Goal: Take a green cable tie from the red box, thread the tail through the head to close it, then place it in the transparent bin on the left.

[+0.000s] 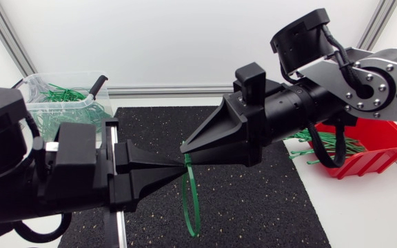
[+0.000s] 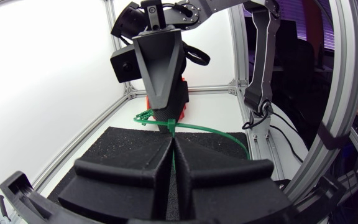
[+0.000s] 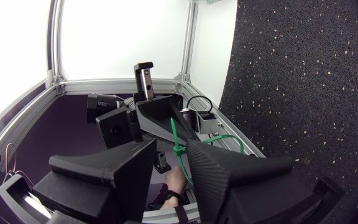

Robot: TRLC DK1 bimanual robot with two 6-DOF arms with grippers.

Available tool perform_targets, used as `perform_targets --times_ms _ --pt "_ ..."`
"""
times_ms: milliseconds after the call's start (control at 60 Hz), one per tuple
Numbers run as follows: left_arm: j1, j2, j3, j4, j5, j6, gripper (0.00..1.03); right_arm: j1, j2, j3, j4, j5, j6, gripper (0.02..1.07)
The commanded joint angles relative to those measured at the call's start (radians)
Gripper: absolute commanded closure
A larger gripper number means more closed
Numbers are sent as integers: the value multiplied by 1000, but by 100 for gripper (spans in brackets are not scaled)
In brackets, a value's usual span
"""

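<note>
Slippage loomed at frame centre: left gripper (image 1: 182, 163) and right gripper (image 1: 185, 147), both clamped on the green cable tie (image 2: 210, 129), could tug its tail free.

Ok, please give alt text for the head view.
The left gripper and right gripper meet tip to tip over the black mat, both shut on a green cable tie whose loop hangs below them. The transparent bin stands at rear left, the red box at right.
</note>
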Motion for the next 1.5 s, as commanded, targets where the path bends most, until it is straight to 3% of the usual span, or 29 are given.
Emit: perform_targets --times_ms 0,67,283,600,750,833,850,883,967,1000,1067,1200,1383,1483 --pt "-13 -9 35 -3 -10 32 99 2 -1 14 -18 1 -32 91" --pt "-19 -9 37 -4 -13 33 99 -2 -2 15 -18 12 -36 101" --pt "-61 -18 37 -15 -50 39 99 -5 -4 23 -26 26 -39 101" --pt "-328 -69 35 -41 -257 36 99 -58 74 51 -12 64 -41 101" --pt "-329 -52 34 -30 -280 38 99 -44 45 23 -20 63 -44 101" --pt "-263 -35 34 -24 -280 38 99 -33 10 5 -24 63 -55 100" --pt "-243 -29 32 -16 -280 38 99 -33 2 0 -24 63 -64 96" --pt "-210 -18 31 -4 -277 38 99 -36 -7 -9 -23 66 -78 80" --pt "-93 17 31 5 -245 35 99 -27 -25 -34 -21 101 -131 19" --pt "-35 34 32 10 -237 32 99 -16 -35 -46 -23 146 -161 7" --pt "87 63 35 17 -168 20 99 -1 -48 -74 -12 216 -219 6" --pt "350 152 57 57 -108 16 99 -30 -50 -115 46 330 -279 6" --pt "651 262 158 86 -102 13 99 -48 -45 -149 94 454 -358 6" --pt "774 314 270 63 -107 -5 99 -54 -67 -169 138 515 -383 6"
